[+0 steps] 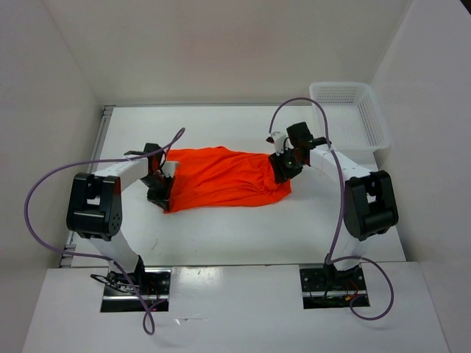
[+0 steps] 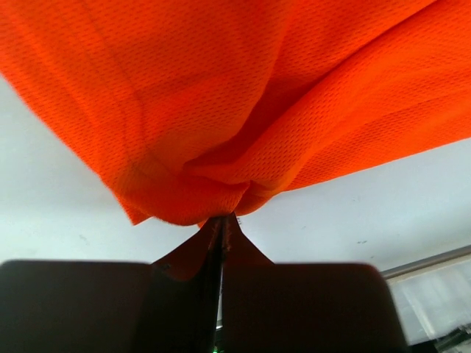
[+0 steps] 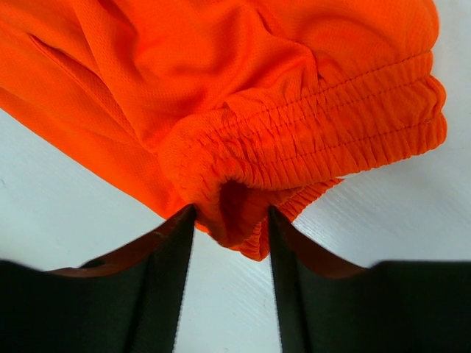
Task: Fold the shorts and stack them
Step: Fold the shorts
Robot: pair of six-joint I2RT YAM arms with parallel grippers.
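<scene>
On my overhead view the shorts (image 1: 224, 178) lie bunched in a long orange heap across the middle of the table (image 1: 221, 235), running from left of centre to right of centre. My left gripper (image 2: 221, 220) is at the heap's left end. In its wrist view the fingers are pressed together with a tuck of orange mesh pinched at their tips, and the cloth fans out above them. My right gripper (image 3: 230, 213) is at the right end, on the elastic waistband. Its fingers (image 3: 171, 279) stand apart with a thick gathered fold of waistband between them, not yet gripped. A white basket (image 1: 349, 114) sits in the upper right of the frame, well apart from the shorts.
</scene>
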